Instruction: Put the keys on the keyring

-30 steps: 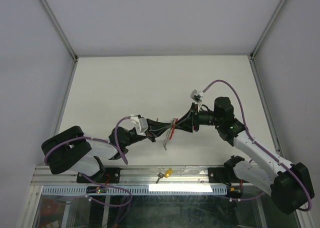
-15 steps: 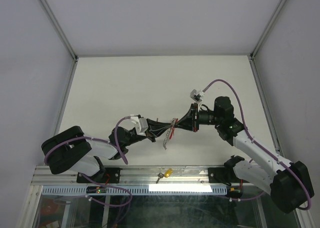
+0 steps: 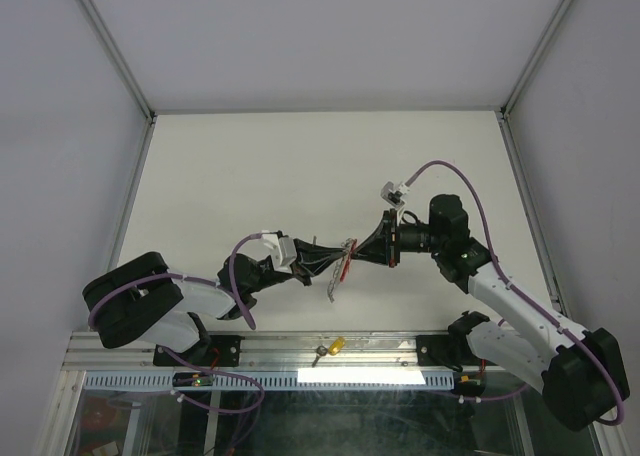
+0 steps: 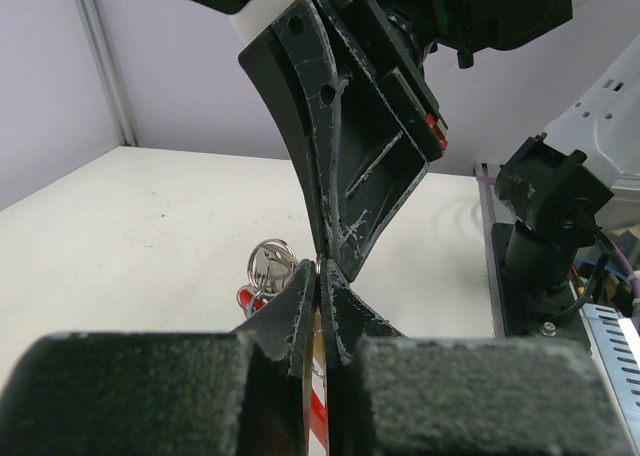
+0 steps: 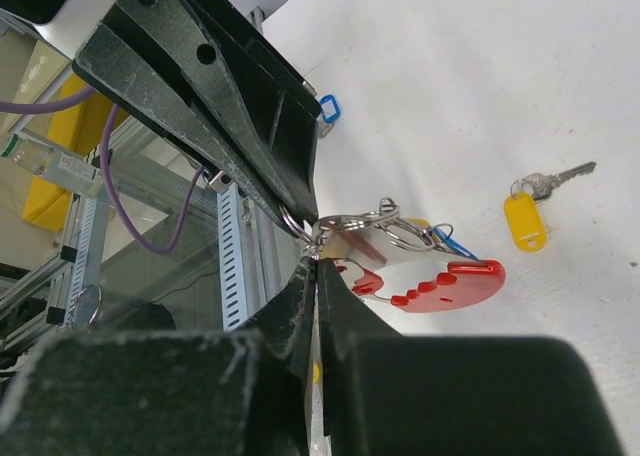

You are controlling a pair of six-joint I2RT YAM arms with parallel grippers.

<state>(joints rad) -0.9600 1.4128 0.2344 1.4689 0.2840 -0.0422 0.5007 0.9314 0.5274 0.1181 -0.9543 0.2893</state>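
Found the right pincer [image 5: 315,260] clenched, tips pinched on a silver wire ring of the keyring [image 5: 440,284]. Saw the left pincer [image 5: 298,219] clenched likewise on a neighbouring ring, tips almost touching those of the right one. Noted the keyring held in the air between the two, well above the tabletop [image 5: 480,66], silver rings uppermost at the tips, curved red band hanging just beyond them. Made out a pale tag [image 5: 380,246] and a hanging blue tag [image 5: 457,243] bunched among the rings behind the band; could not tell how fastened. From above, saw a row of silver wire loops on the keyring. Farther out, spotted a yellow-tagged key [image 5: 528,214] lying flat on the tabletop, well apart from the keyring, and a loose blue tag [image 5: 328,107] lying flat too, beyond the left pincer's fingers. From above, saw both arms bent inward, meeting over the near middle of the tabletop.
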